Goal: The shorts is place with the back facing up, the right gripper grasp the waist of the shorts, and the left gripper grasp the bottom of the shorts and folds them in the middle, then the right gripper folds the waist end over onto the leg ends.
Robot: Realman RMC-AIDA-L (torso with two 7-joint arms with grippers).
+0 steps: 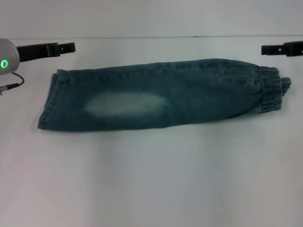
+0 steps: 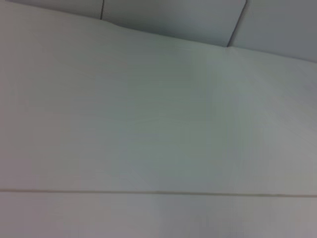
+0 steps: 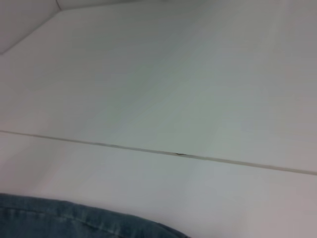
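Note:
The blue denim trousers lie flat across the white table, doubled lengthwise into one long band. The elastic waist is at the right end and the leg ends are at the left. A pale faded patch marks the left half. My left gripper hovers behind the leg end, apart from the cloth. My right gripper hovers behind the waist end, also off the cloth. The right wrist view catches an edge of the trousers. Only bare table shows in the left wrist view.
The table's back edge runs behind both grippers, with a grey wall beyond. A thin seam crosses the tabletop. A cable hangs off the left arm near the leg ends.

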